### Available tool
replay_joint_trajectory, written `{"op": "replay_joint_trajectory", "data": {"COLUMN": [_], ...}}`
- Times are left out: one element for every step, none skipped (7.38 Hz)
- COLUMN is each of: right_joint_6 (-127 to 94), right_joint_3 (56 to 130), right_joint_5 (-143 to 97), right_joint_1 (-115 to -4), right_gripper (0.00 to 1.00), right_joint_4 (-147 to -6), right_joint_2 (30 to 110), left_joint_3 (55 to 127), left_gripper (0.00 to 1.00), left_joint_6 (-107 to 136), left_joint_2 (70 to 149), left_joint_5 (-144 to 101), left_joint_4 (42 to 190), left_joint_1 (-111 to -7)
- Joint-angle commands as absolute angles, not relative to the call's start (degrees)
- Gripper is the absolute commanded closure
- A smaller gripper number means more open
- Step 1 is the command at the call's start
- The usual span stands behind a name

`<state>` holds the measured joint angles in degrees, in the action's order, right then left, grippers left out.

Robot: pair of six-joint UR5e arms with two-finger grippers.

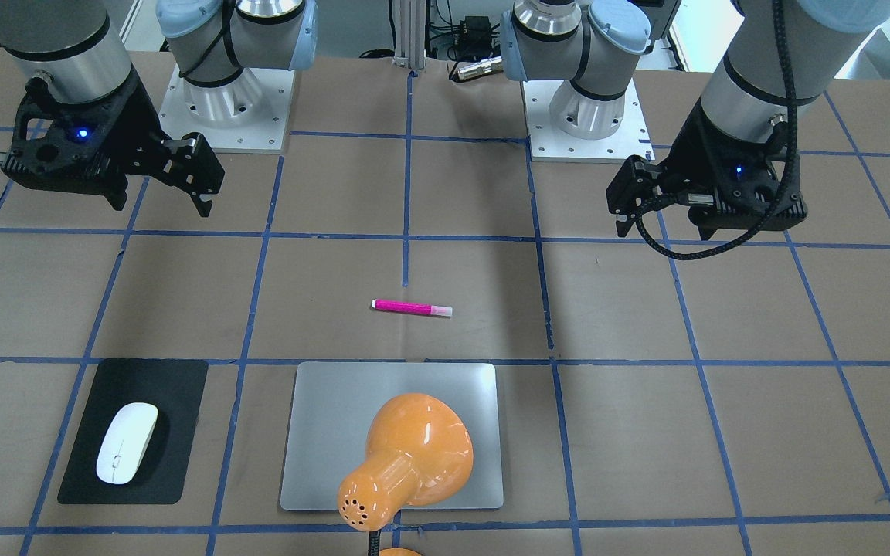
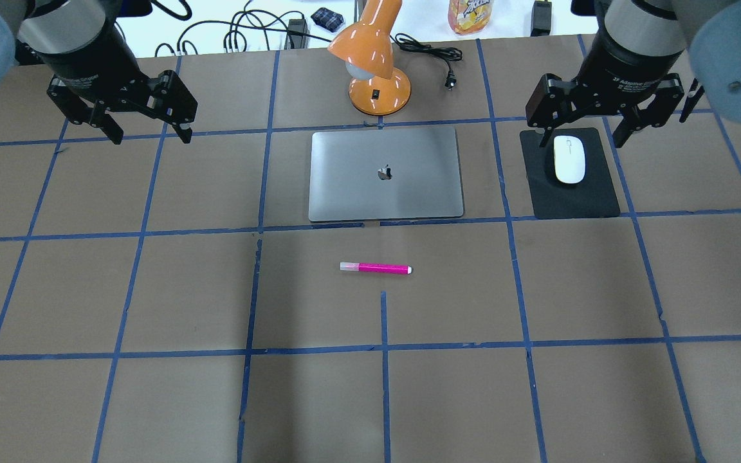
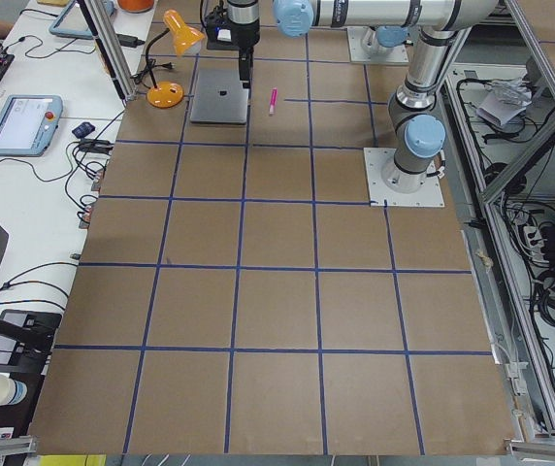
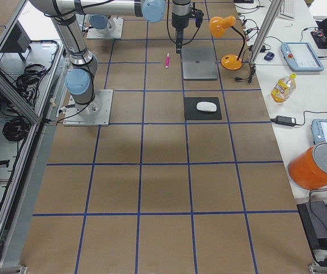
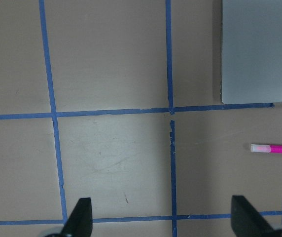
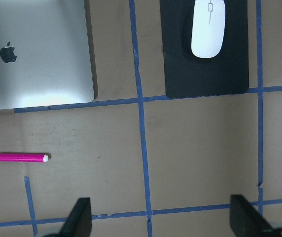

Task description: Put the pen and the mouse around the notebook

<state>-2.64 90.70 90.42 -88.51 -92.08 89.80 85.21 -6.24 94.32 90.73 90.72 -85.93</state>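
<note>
Left tool: your left tool (image 2: 150, 135) hangs above the table (image 2: 152, 289), fingers wide apart, holding nothing, well off the notebook's left side.
Right tool: your right tool (image 6: 163, 219) is also spread apart and empty. Its wrist view has the mouse at the top edge, so it isn't over the mouse yet.
Pen: the pen (image 2: 375, 267) lies flat on the table on the robot's side of the notebook, parallel to its near edge, apart from it, pale cap end toward the robot's left.
Mouse: the mouse (image 2: 569, 159) sits on a black mouse mat (image 2: 573, 199), near the notebook's right side, not touching it.
Notebook: the notebook (image 2: 386, 173) is closed and flat, mid-table.
Stage: nothing is gripped. It's probably the start, or the layout is already done; I can't tell which.
Risk, pen: it's thin and low. Come down too far and the fingers hit the table; close off-centre and it rolls away.
Risk, mouse: the glossy curved shell could squirt out of a pinch and drag the mat.
Risk, lamp: the orange desk lamp (image 2: 370, 58) stands just beyond the notebook's far edge, so a far-side placement could clip it.
Risk, arms: the pen is central, so both arms reaching for it could clash.
</note>
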Motion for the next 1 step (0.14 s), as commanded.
{"op": "replay_joint_trajectory", "data": {"right_joint_6": [-2.6], "right_joint_3": [90.7], "right_joint_5": [90.4], "right_joint_1": [-88.5], "right_gripper": [0.0], "right_joint_4": [-92.1], "right_joint_2": [89.7], "left_joint_3": [85.3], "left_gripper": [0.0], "left_joint_6": [-6.4], "left_joint_2": [93.9], "left_joint_5": [90.6], "left_joint_4": [90.6], "left_joint_1": [-86.0]}}
